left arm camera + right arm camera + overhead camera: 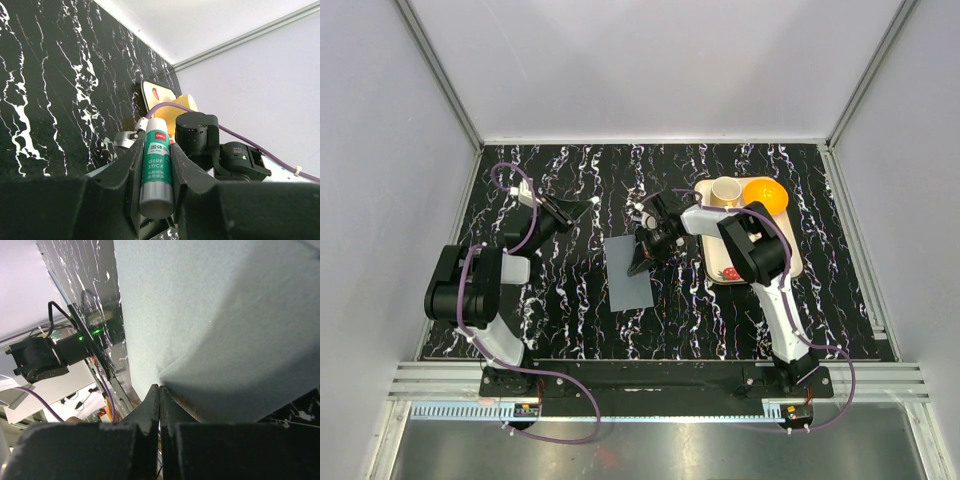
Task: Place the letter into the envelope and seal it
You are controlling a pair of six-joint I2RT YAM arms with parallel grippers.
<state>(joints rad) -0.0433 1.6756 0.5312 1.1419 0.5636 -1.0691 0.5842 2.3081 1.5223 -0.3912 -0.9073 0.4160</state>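
The envelope (625, 275) lay flat on the tabletop (570, 320), in the middle of the top view. It looked thin, light and bendy, so it should be pinched softly at the flap's edge, not in the middle. The right tool (159, 390) was shut tight, its tips over the middle of the envelope; I could not tell if paper was between them. Only the left wrist view showed that the left tool (156, 150) was clamped on a glue stick (156, 175). No view showed the letter.

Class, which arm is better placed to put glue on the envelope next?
Left. The left gripper holds the glue stick. The right gripper is shut over the middle of the envelope, with no glue.
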